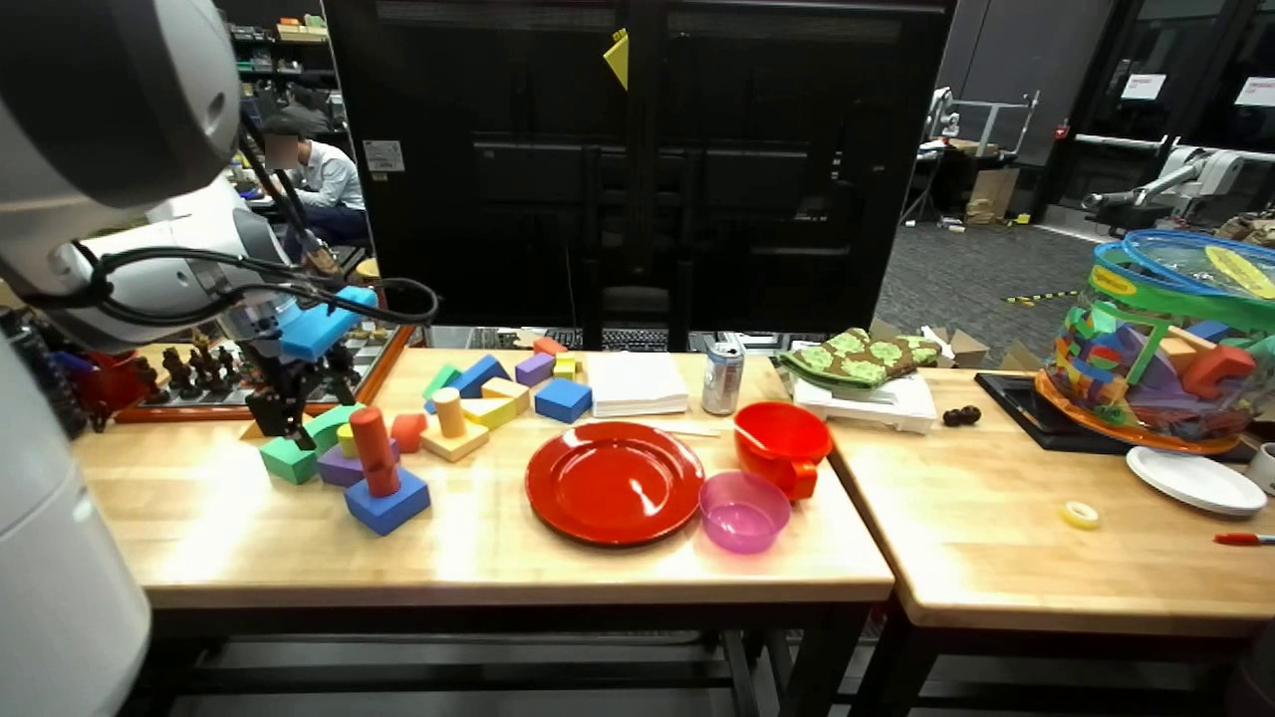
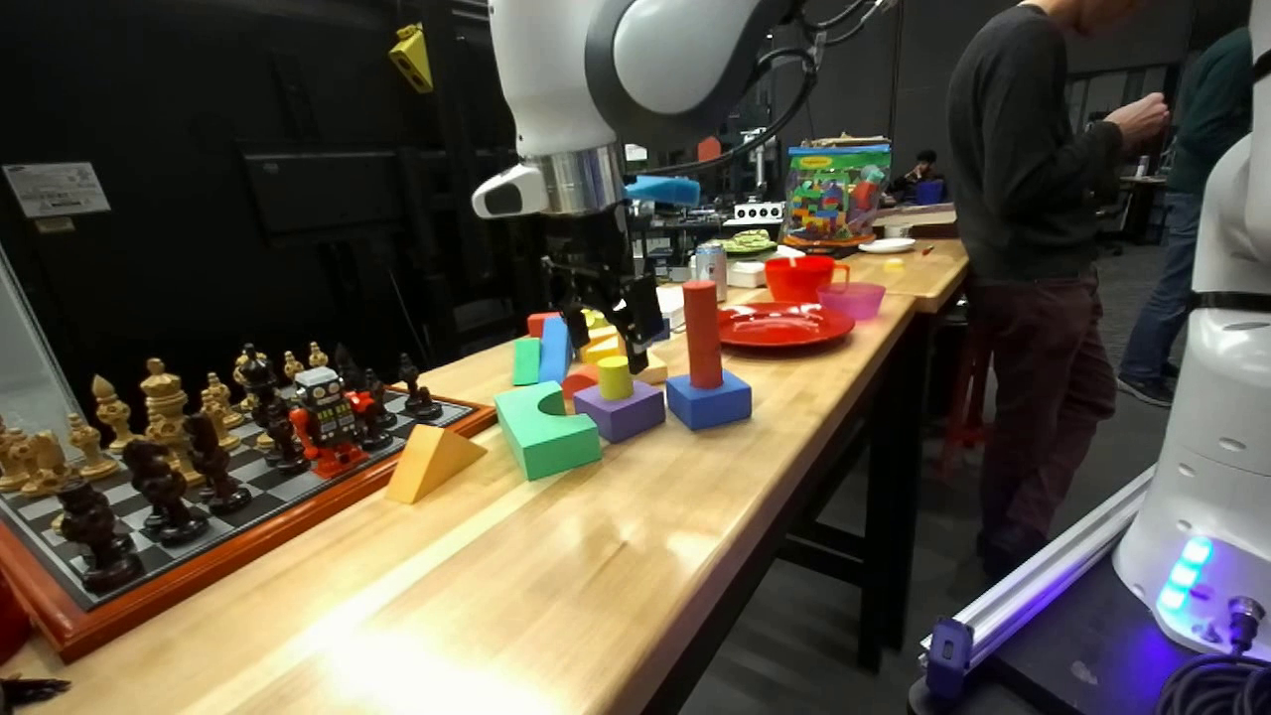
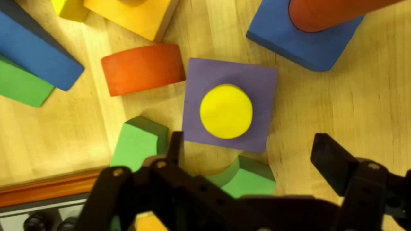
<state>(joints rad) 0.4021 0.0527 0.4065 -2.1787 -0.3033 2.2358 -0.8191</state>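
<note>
While the tool (image 3: 248, 143) points down, jaws spread wide and holding nothing, a yellow cylinder (image 3: 226, 111) stands upright near the middle of a purple block (image 3: 261, 102), which probably serves as its base; can't tell if there's a hole underneath.

Wrist view clock: the yellow cylinder is at about 11 o'clock from the midpoint between the fingertips, purple block under it, both closer to the finger on the 9 o'clock side. No contact visible; height gap hard to read.

Around the yellow cylinder: green arch (image 3: 253, 183) from 5 to 8, partly hidden by the tool, its hollow turned to the purple block; red curved block (image 3: 144, 69) at 10, one end right beside the purple block; blue block (image 3: 282, 38) at 1 to 2, bearing an upright red cylinder (image 3: 316, 14), same base idea presumably, the wide block steadying the tall piece. Farther, at 8, edge of a chessboard (image 3: 48, 191).

In an exterior view, clock from the tool: red plate (image 1: 608, 473) at 3 on the counter (image 1: 478, 553), red cup (image 1: 767, 468) between 2 and 3 of the plate, pink bowl (image 1: 744, 523) between 3 and 4, likely grouped as dishware. Farthest, also near 3: clear toy bag (image 1: 1180, 307) on a dark tray (image 1: 1036, 423), likely storage for such pieces.
</note>
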